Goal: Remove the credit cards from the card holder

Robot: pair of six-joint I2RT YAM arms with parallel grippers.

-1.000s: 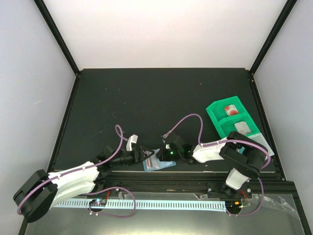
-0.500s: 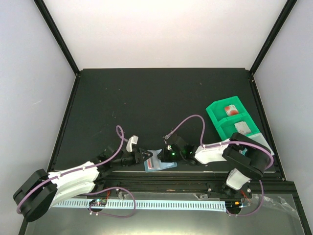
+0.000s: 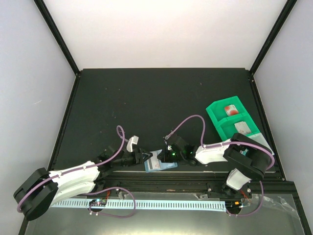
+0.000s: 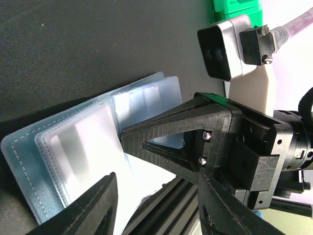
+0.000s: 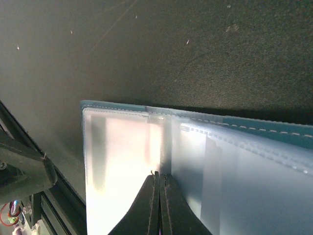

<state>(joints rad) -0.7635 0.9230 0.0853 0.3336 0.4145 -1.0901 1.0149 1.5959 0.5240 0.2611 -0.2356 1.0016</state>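
Top view, lower left: my left arm lies low along the near table edge. The left gripper (image 3: 143, 156) is just left of the card holder (image 3: 160, 165).

Left jaws are about half open and grip nothing. In the left wrist view my fingers (image 4: 93, 210) frame the bottom of the shot, with the holder's near part showing between them.

The card holder (image 4: 73, 152) lies open and flat on the black table (image 4: 73, 49), bottom centre of the top view, right by the near rail (image 3: 195, 177). It has a blue cover with a stitched border and clear sleeves on top. The sleeves read frosted white, so I can't tell if a card is in them.

The right gripper (image 3: 165, 155) sits over the holder's right part, arm trailing off to the right. In the left wrist view its black triangular finger (image 4: 166, 122) lies across the sleeves, with the right wrist camera (image 4: 222, 46) above it at upper right.

Right jaws are clamped together. In the right wrist view the tips are at bottom centre, on the clear sleeve near the fold. I can't tell if a sleeve sheet is pinched between them.

Right of the top view: green tray (image 3: 227, 120), well apart from the holder. The white card with the red blotch (image 3: 230, 109) is in its far compartment, and the grey card (image 3: 243, 128) is in the next one nearer.
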